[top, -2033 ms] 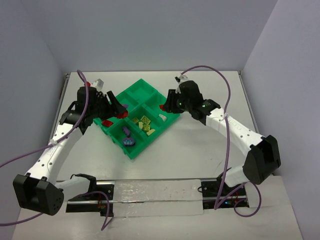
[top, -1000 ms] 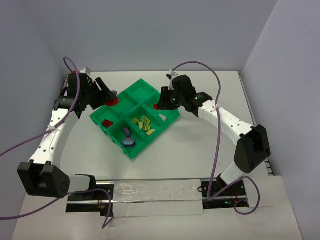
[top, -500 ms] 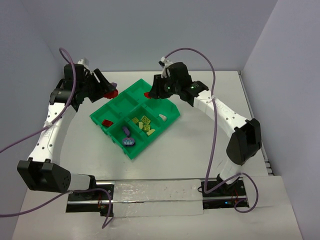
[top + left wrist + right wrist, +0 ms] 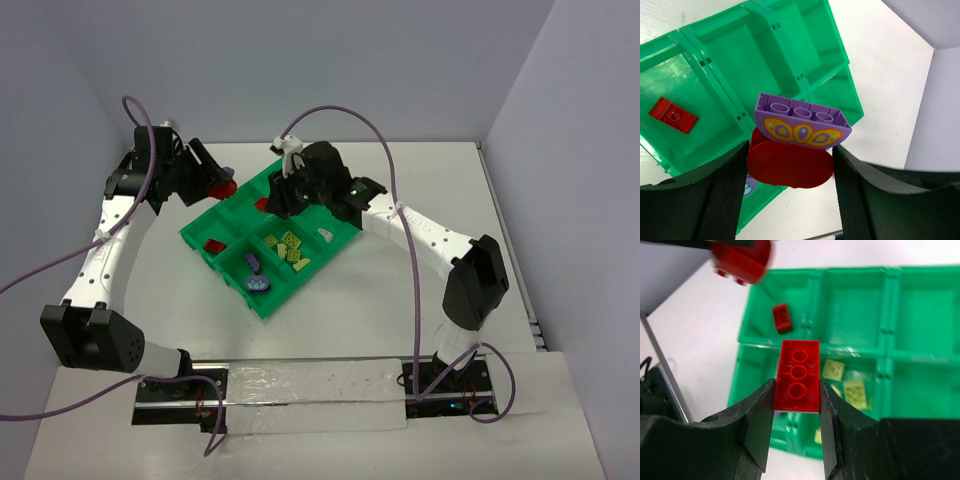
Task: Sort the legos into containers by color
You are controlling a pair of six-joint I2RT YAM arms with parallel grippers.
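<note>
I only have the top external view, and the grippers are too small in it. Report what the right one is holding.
Observer: The right gripper is shut on a flat red brick, with three underside tubes in a row facing its wrist camera.
Operator: Now the left.
Observer: The left gripper is shut on a rounded red piece. A purple brick is stuck on top of it, printed with a yellow butterfly-like pattern.
</note>
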